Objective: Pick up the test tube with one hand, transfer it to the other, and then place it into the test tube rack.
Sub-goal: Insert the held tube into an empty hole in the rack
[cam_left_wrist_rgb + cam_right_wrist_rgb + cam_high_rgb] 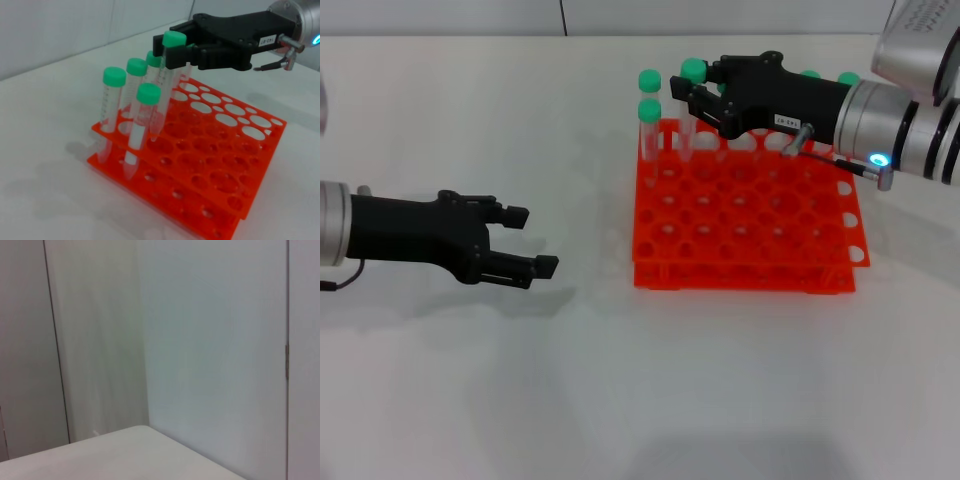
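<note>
Orange-red plastic makes up the test tube rack (750,225), a square two-tier grid of round holes standing on the white table (620,380). Most holes are vacant. Several green-capped tubes (114,107) stand in holes along the rack's far side and at its far left corner; in the head view two more caps at the back show only as green tips behind the right arm.

The test tube (165,85) is a slim clear tube with a round green cap. It hangs tilted over the far part of the rack, its pointed lower end down among the top-tier holes; whether the tip has entered a hole is hard to tell. The right gripper (698,90), black with a small white label and a blue light on its arm, is closed around the tube just under the cap, so the cap sits above the fingers (176,56) and the clear body hangs below.

The left gripper (533,240) hovers over the bare table well to the left of the rack, its two fingers spread apart with nothing between them. Its arm is cut off at the picture edge.

The right wrist view shows only pale wall panels and a corner of the table.
</note>
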